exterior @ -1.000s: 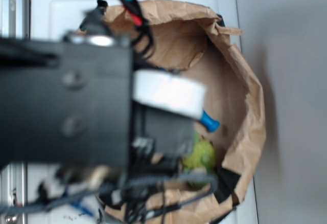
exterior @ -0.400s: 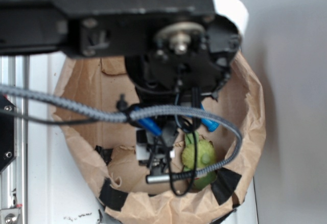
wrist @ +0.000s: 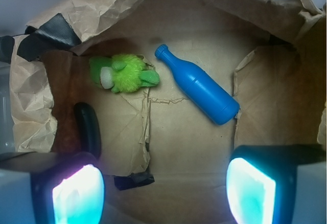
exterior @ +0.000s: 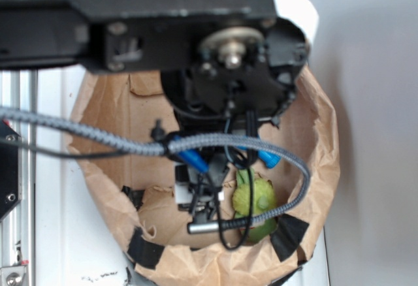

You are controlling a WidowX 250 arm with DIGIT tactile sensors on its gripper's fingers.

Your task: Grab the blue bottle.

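wrist view, paper bag (wrist: 36,106) holding blue bottle (wrist: 201,86), green plush (wrist: 122,73)

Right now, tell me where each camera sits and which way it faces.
Exterior: above the brown paper bag, looking down; the black arm fills the top and hides most of the blue bottle.
Wrist: on the gripper, looking down into the bag; two glowing fingertips at the bottom, spread apart.
Shared: bottle, green plush toy, bag.
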